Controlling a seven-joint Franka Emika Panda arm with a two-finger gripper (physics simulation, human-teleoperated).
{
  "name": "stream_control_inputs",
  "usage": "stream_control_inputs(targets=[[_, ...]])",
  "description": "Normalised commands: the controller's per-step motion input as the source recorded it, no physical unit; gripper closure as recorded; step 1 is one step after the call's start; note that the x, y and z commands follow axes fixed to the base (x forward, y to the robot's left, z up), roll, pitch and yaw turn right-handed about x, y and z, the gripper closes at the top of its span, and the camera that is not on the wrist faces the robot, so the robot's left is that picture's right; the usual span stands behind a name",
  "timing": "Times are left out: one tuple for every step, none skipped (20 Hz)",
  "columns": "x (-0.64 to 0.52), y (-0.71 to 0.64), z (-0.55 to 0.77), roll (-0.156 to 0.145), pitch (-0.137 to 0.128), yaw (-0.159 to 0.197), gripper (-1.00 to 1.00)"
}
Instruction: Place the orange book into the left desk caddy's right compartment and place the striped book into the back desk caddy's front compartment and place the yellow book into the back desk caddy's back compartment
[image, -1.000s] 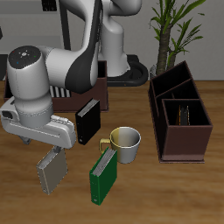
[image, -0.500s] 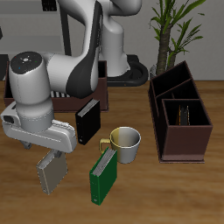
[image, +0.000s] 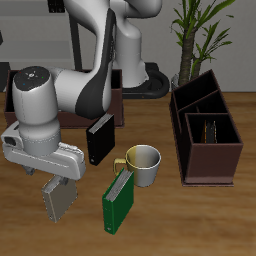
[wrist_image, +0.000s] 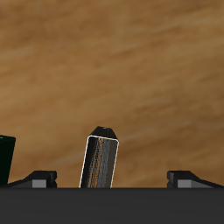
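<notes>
exterior view: the hand (image: 57, 186) hangs low over the grey patterned book (image: 58, 199), likely the yellow book, which stands upright on its edge near the desk's front edge. whether the fingers touch the book cannot be told here, the wrist block covers them. black book (image: 100, 139) stands farther back, green book (image: 119, 201) stands just beside the white mug (image: 145, 165). neither looks orange, so whether one is the orange book i cannot tell. one dark desk caddy (image: 207, 134) sits well apart past the mug, with something striped standing in its nearer compartment; a second dark caddy (image: 118, 101) is mostly hidden behind the arm. potted plant (image: 196, 35) at the back.

wrist view: the grey book (wrist_image: 100, 159) shows top edge on, upright, slightly tilted, between the two fingertips (wrist_image: 42, 178). both tips stand clearly apart from it with bare wood in the gaps, so the hand is wide open and holds nothing. a dark green edge (wrist_image: 7, 161) shows off to one side.

handling, as a judgement: stiff hardcover, light, smooth covers that could slip; it stands on a narrow edge so a nudge may topple it. best to pinch across the two flat covers near the top, centred.

surface and room: flat wood desk (image: 200, 220), plenty of free space around this book; the mug and green book are the nearest clutter.
</notes>
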Motion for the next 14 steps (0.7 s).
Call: stream_control_inputs(targets=[[0.08,0.07,-0.19,0.037,0.016,0.005,-1.00],[0.02,-0.05,-0.18,-0.085,-0.009,0.033,-1.00],[-0.14,-0.02,-0.14,-0.032,-0.062,-0.047,-1.00],[0.04,0.04,-0.34,-0.026,0.057,0.043,-1.00],[0.03,0.08,-0.03,0.060,-0.038,-0.036,-1.00],[0.06,0.09,-0.14,-0.038,-0.018,0.112,-1.00],[0.15,0.03,0.01,0.013,0.017,-0.052,-1.00],[-0.03,0.05,0.00,0.013,-0.046,-0.053,-1.00],[0.05,0.00,-0.04,0.019,0.033,-0.036,-1.00],[-0.12,-0.02,-0.08,-0.001,-0.054,-0.017,-1.00],[0.15,-0.10,-0.13,-0.019,0.046,0.011,-1.00],[-0.06,0.04,-0.15,0.011,0.001,-0.032,-1.00],[0.14,-0.05,-0.12,0.032,0.012,-0.024,-1.00],[-0.05,0.04,-0.25,-0.044,0.003,0.075,-1.00]])
